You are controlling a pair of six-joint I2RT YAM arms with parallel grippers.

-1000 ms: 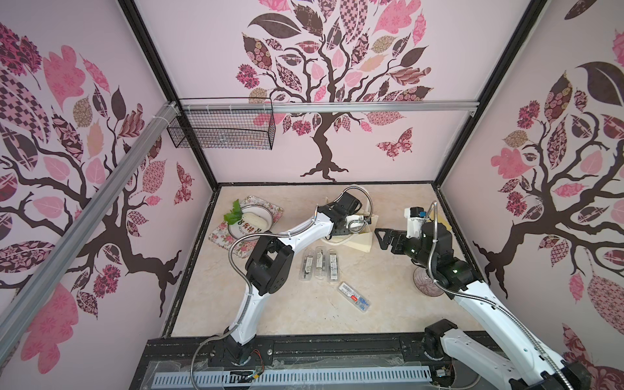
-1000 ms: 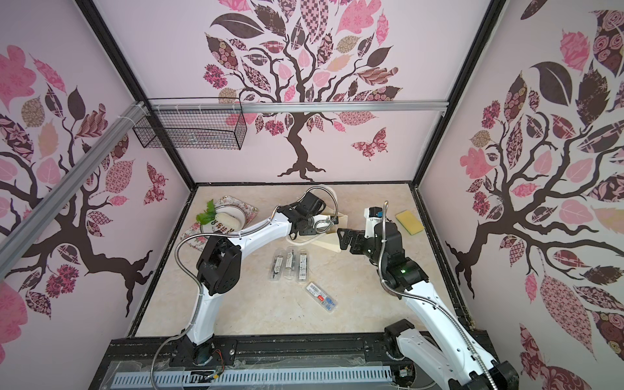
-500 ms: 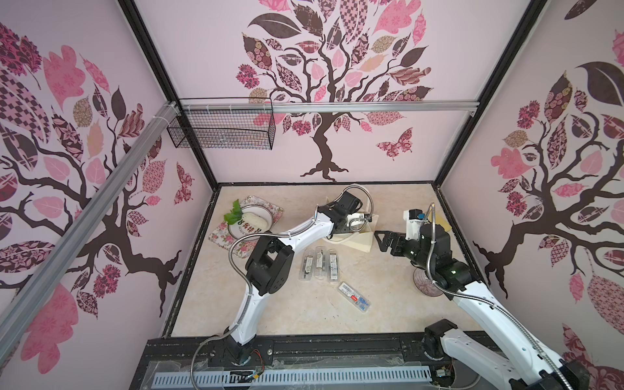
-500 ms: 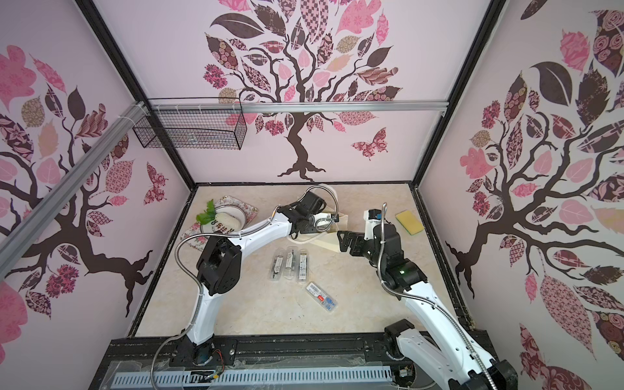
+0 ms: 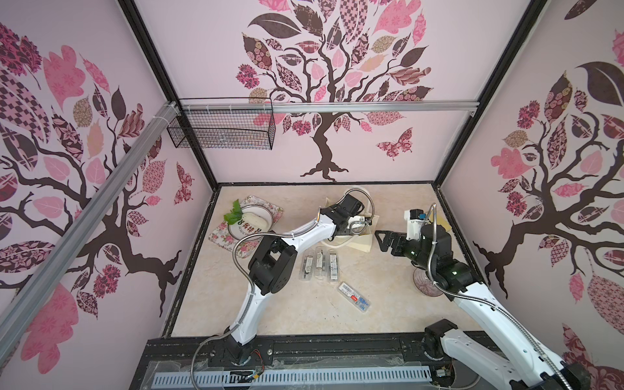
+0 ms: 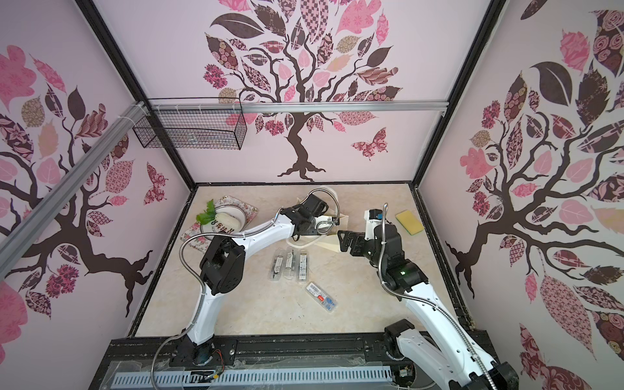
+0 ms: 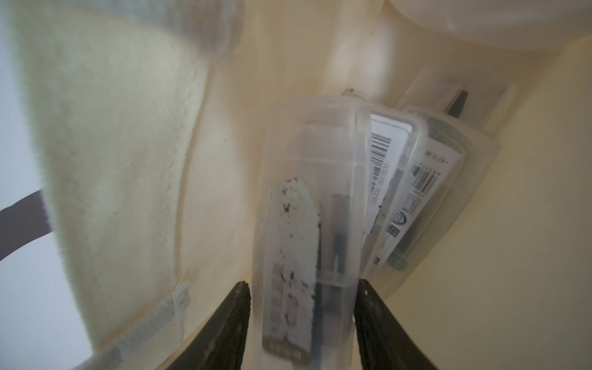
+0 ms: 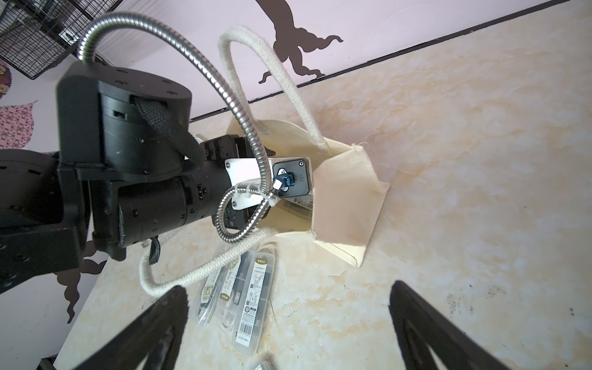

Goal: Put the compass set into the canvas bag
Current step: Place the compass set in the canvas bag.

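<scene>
Both top views hide the left gripper (image 7: 304,285) inside the cream-white fabric canvas bag (image 5: 364,242), and the left wrist view blurs and crops the clear plastic compass set (image 7: 307,224), leaving contact with the black fingers (image 7: 224,330) unclear.

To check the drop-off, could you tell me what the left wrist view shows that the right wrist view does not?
Left wrist only: the left claw flanking one of several clear plastic cases deep inside the canvas bag. Right wrist only: the open right claw, rope handles, three cases on the table, the left arm reaching in. Both: the bag, with a case label inside.
</scene>
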